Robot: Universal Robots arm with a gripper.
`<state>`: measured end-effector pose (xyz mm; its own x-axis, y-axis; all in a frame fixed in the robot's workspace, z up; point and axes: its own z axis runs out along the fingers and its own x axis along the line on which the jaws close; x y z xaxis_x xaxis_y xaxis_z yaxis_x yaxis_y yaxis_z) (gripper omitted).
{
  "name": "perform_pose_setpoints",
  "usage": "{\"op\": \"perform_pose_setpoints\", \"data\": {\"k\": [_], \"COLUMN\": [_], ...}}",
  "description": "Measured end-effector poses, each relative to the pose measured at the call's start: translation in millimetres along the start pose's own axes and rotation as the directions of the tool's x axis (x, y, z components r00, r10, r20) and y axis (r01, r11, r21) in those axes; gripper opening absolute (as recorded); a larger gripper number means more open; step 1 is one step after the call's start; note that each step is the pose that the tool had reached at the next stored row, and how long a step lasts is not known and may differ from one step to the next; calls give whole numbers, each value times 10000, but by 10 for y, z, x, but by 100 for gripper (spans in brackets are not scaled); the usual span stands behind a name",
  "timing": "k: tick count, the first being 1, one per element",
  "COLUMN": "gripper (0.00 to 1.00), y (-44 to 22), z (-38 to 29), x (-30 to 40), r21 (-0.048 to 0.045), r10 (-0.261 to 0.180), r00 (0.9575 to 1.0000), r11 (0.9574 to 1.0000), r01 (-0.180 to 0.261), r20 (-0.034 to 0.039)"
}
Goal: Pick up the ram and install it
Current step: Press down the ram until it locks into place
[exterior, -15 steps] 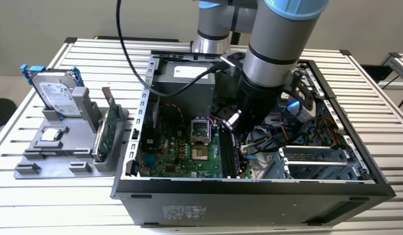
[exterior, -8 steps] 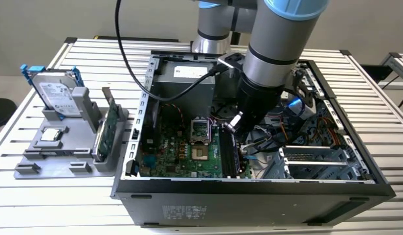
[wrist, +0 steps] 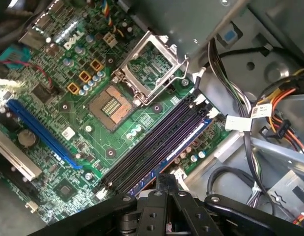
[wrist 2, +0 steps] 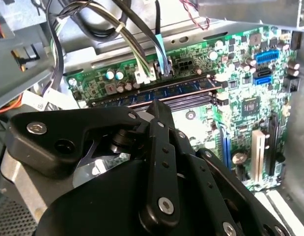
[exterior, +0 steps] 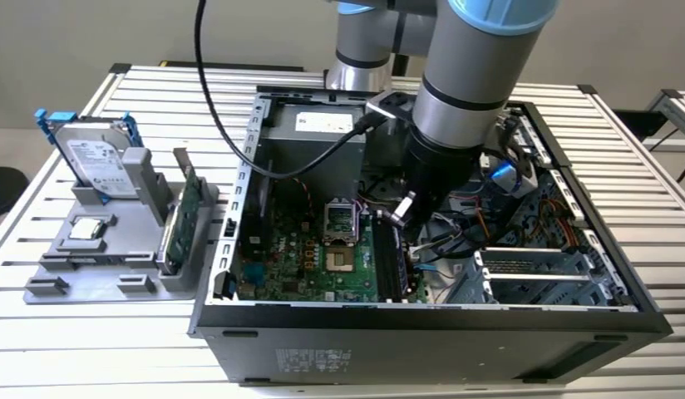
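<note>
The ram [wrist 2: 171, 90] is a long dark-blue stick that stands on edge in the outermost memory slot of the green motherboard [wrist: 93, 64], inside the open computer case [exterior: 431, 320]. In the first wrist view the ram [wrist: 183, 146] runs beside the empty black slots [wrist: 152, 147]. My gripper [wrist: 166, 183] is shut, and its black fingertips sit close together right over the middle of the ram's upper edge. In the exterior view the gripper [exterior: 407, 212] reaches down into the case above the slots. Whether the tips touch the stick I cannot tell.
Cable bundles [wrist 2: 142, 49] hang close beside the slots. The open processor socket [wrist: 112, 105] lies next to them. Outside the case, on the exterior view's left, a grey holder [exterior: 99, 249] carries a silver hard drive [exterior: 99, 158] and an upright green card [exterior: 176, 229].
</note>
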<state>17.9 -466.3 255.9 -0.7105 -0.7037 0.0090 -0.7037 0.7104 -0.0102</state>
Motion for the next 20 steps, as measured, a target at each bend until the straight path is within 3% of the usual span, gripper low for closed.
{"op": "perform_pose_setpoints", "data": {"k": [4, 9, 20], "gripper": [0, 0, 0], "y": [0, 0, 1], "z": [5, 25, 72], "x": [0, 0, 0], "r21": [-6, -15, -58], "r10": [-586, -1244, -2467], "r00": [9983, 9922, 9690], "r11": [9983, 9922, 9691], "r01": [586, 1245, 2468], "r20": [17, 43, 136]}}
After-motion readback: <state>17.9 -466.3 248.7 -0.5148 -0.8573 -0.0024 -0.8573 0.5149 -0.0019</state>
